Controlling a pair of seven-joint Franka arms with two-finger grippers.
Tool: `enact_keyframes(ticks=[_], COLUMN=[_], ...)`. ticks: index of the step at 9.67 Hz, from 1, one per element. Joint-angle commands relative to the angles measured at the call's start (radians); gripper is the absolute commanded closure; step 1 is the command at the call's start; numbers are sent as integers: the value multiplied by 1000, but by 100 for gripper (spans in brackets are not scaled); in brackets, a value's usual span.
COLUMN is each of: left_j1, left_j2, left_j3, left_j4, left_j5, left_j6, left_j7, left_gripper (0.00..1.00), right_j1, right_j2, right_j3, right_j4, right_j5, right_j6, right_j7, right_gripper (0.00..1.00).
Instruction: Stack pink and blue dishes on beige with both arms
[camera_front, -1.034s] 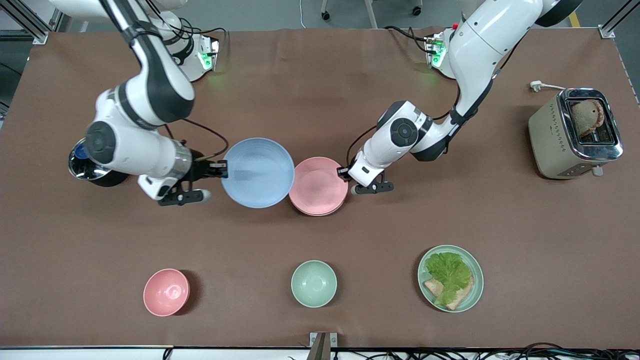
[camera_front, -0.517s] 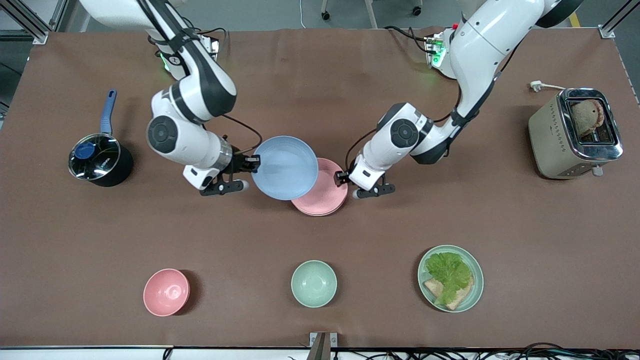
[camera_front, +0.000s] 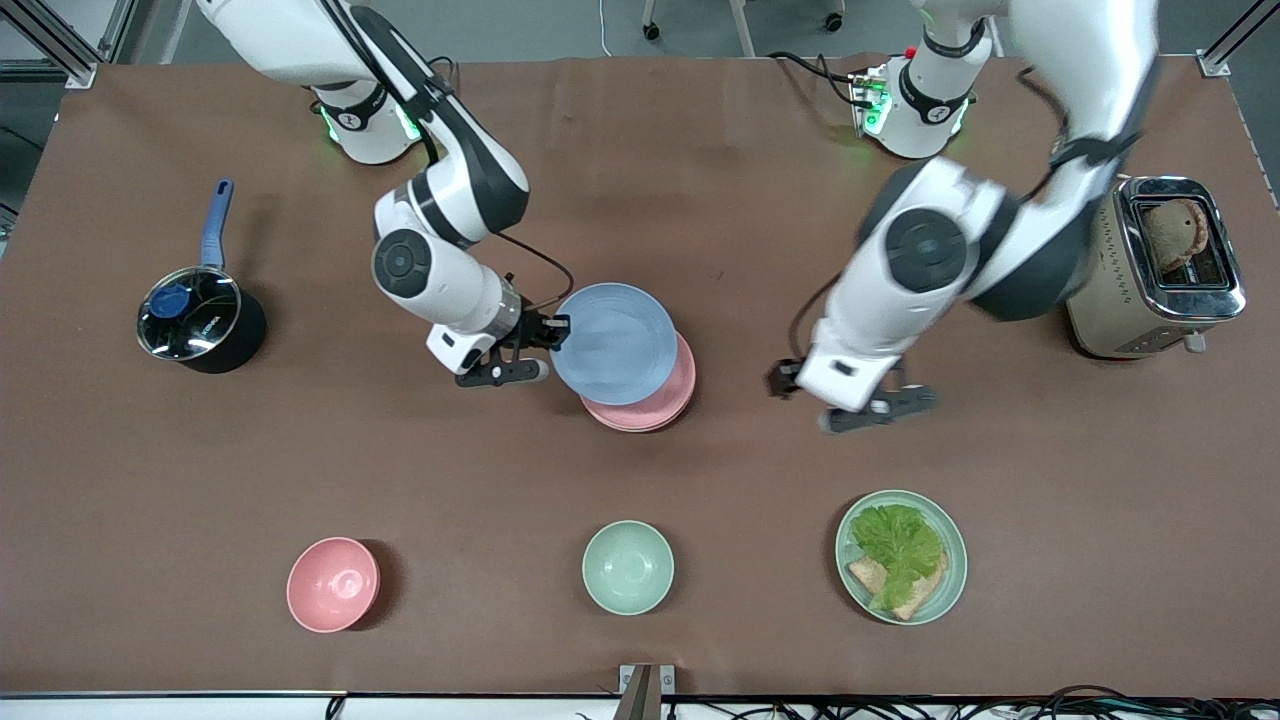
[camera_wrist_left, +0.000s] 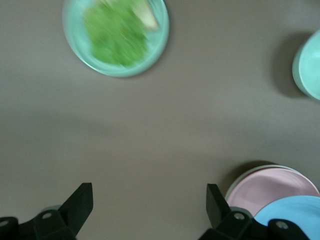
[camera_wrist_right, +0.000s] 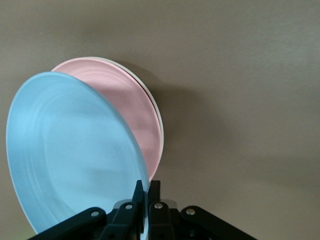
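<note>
My right gripper (camera_front: 553, 329) (camera_wrist_right: 148, 186) is shut on the rim of the light blue plate (camera_front: 615, 343) (camera_wrist_right: 65, 150) and holds it tilted over the pink plate (camera_front: 655, 405) (camera_wrist_right: 131, 105). The pink plate lies on the beige plate, of which only a thin pale rim (camera_wrist_right: 160, 131) (camera_wrist_left: 239, 178) shows. My left gripper (camera_front: 782, 380) (camera_wrist_left: 150, 200) hangs open and empty above bare table beside the stack, toward the left arm's end. In the left wrist view the pink plate (camera_wrist_left: 272, 187) and the blue plate (camera_wrist_left: 295, 212) show at the corner.
A black pot with a blue handle (camera_front: 200, 320) stands toward the right arm's end and a toaster (camera_front: 1150, 265) toward the left arm's end. Nearer the front camera stand a pink bowl (camera_front: 333, 584), a pale green bowl (camera_front: 627, 567) and a green plate with lettuce (camera_front: 900, 555).
My right arm has carried the blue plate sideways until it hangs over the pink plate. My left gripper has drawn away from the pink plate's rim and risen, open.
</note>
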Motion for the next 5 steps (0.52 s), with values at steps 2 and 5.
enact_keyframes(ticks=[2,5], left_j1=[155,322], left_j2=[-92,-216], left_j3=[-4,-5], left_j4=[64,65], left_j5=[30,-43], left_j6=[-99,-188], left_j7=[289,601], left_gripper=[0,0], right_j1=[36,54], right_j2=[32,69], right_j3=[0,0], right_j4=[3,2], right_j5=[26,26], right_j6=[48,100], right_j7=[15,15], right_gripper=[99,98])
